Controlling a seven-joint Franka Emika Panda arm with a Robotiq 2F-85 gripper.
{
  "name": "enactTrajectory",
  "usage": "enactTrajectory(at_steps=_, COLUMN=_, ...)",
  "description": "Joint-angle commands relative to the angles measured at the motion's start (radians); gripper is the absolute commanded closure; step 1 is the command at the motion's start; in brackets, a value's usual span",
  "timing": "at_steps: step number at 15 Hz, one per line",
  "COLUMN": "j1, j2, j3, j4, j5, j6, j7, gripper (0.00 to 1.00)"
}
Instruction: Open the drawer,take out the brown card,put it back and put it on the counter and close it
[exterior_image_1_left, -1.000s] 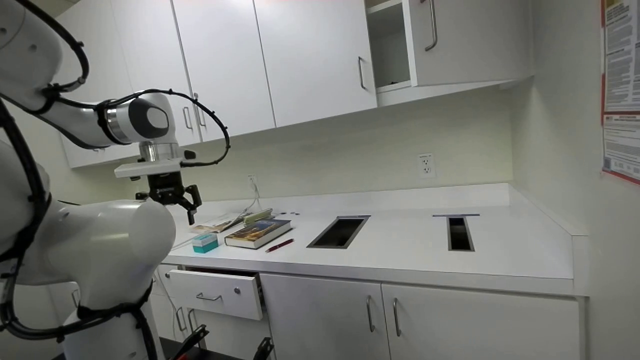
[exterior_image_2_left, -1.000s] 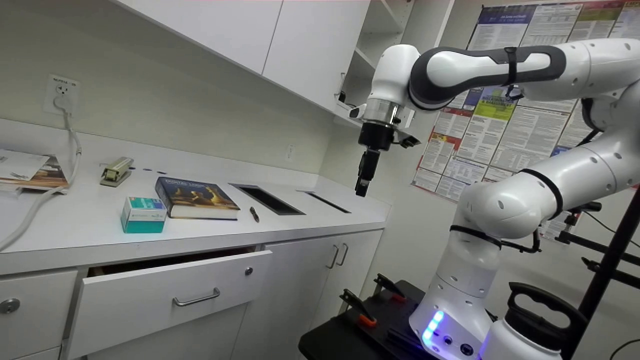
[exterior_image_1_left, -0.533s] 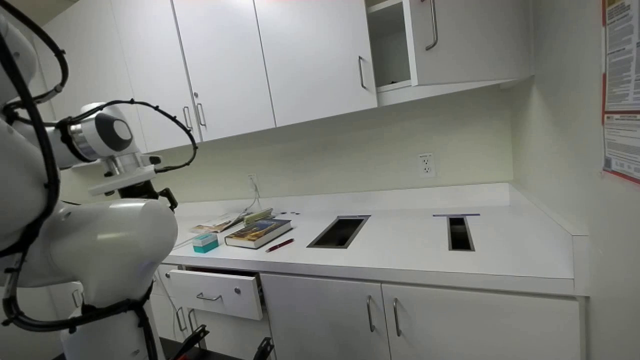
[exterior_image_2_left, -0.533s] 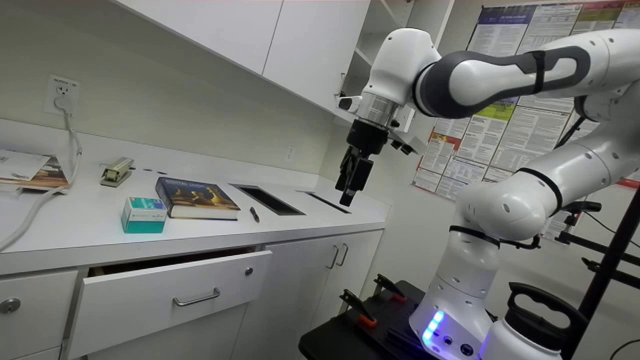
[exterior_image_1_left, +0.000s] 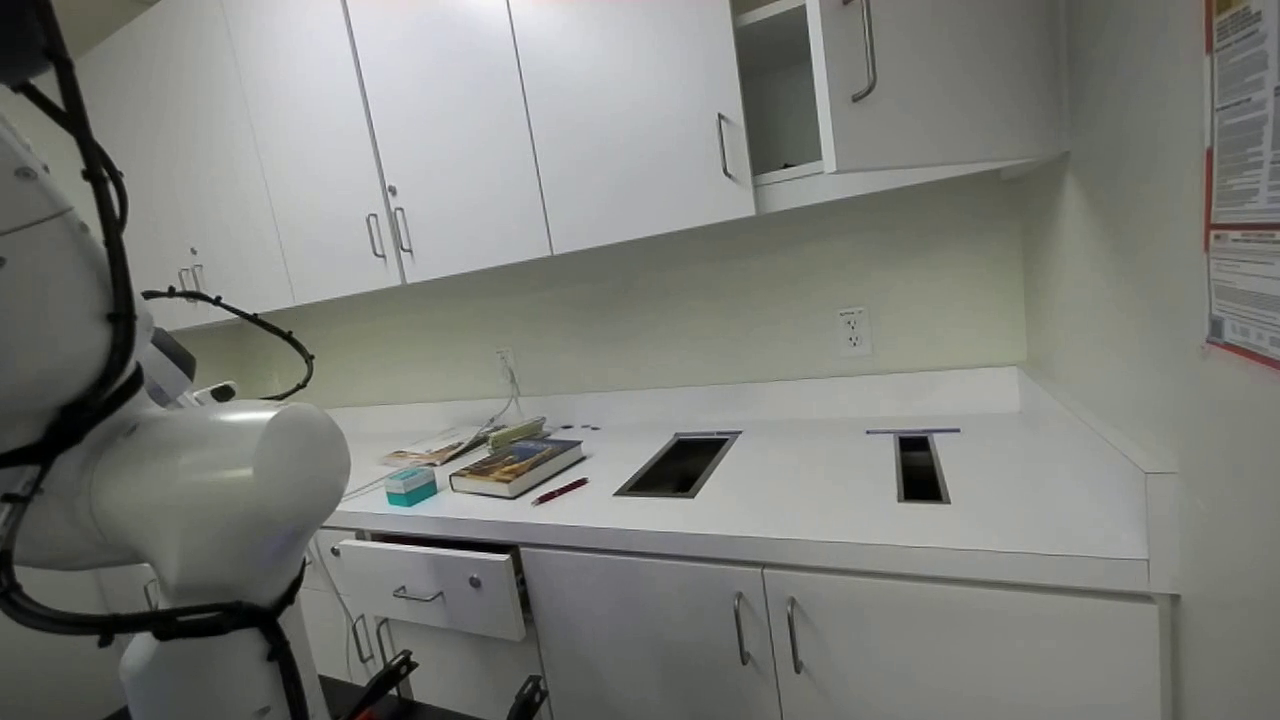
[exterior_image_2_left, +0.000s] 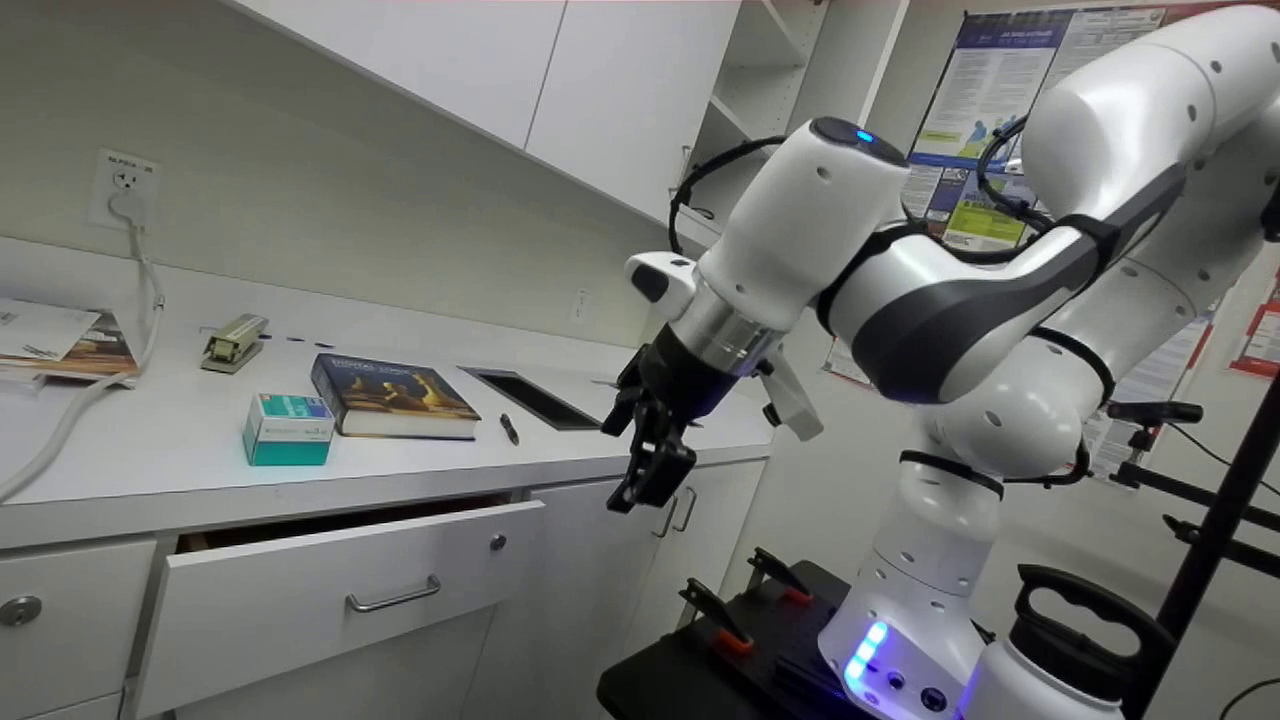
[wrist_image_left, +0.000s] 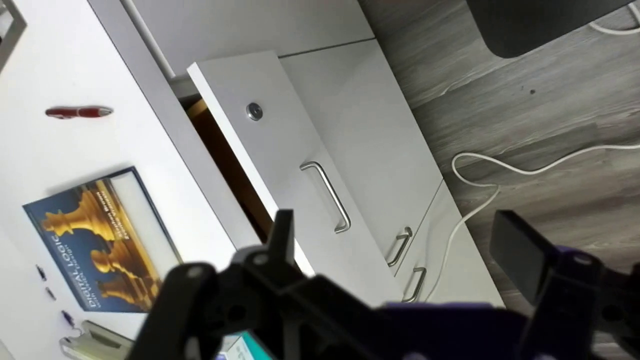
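The Digital Logic textbook (wrist_image_left: 100, 245) lies between carton (exterior_image_2_left: 288, 435) and pen (wrist_image_left: 79, 112), near the tabletop's (exterior_image_2_left: 180, 435) front edge; drawer (exterior_image_2_left: 290, 600) below.

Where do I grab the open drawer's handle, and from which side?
Probably best at mid-length of the silver bar handle, coming from in front of the drawer, the open gripper closing from above and below. The bar runs lengthwise across the flat front and stands off it, leaving a gap behind.

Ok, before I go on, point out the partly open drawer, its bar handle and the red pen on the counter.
Drawer (exterior_image_2_left: 300, 608), in an exterior view: on its flat white front.
Bar handle (wrist_image_left: 333, 194), in the wrist view: midway along the bar.
Red pen (wrist_image_left: 79, 112), in the wrist view: middle of its barrel.
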Motion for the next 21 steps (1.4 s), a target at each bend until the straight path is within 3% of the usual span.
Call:
enactTrajectory(at_steps=1, j1=-0.156, j2=0.183, j3=0.147, j4=0.084, j5=-0.151, j6=0.042, j7=0.127, gripper=0.00)
enactTrajectory(at_steps=2, j1=-0.077, j2=0.078, j3=0.086, j4=0.024, j5=-0.092, j6=0.028, j7=0.079, gripper=0.00)
enactTrajectory(at_steps=7, j1=-0.140, j2=0.174, j3=0.135, j4=0.075, j5=-0.129, j6=0.032, j7=0.104, gripper=0.00)
enactTrajectory(at_steps=9, j1=-0.191, j2=0.182, j3=0.222, j4=0.120, j5=-0.251, j6=-0.120, j7=0.170, gripper=0.00)
enactTrajectory(at_steps=14, j1=-0.312, j2=0.383, j3=0.491, j4=0.244, j5=-0.528, j6=-0.485, j7=0.261, gripper=0.00)
enactTrajectory(at_steps=17, j1=-0.354, j2=0.496, j3=0.588, j4=0.267, j5=-0.632, j6=-0.689, j7=0.261, gripper=0.00)
enactTrajectory(at_steps=19, j1=-0.329, j2=0.573, j3=0.569, j4=0.254, j5=-0.699, j6=-0.762, j7=0.280, gripper=0.00)
enactTrajectory(at_steps=21, j1=-0.265, j2=0.659, j3=0.493, j4=0.245, j5=-0.787, j6=-0.770, j7=0.321, gripper=0.00)
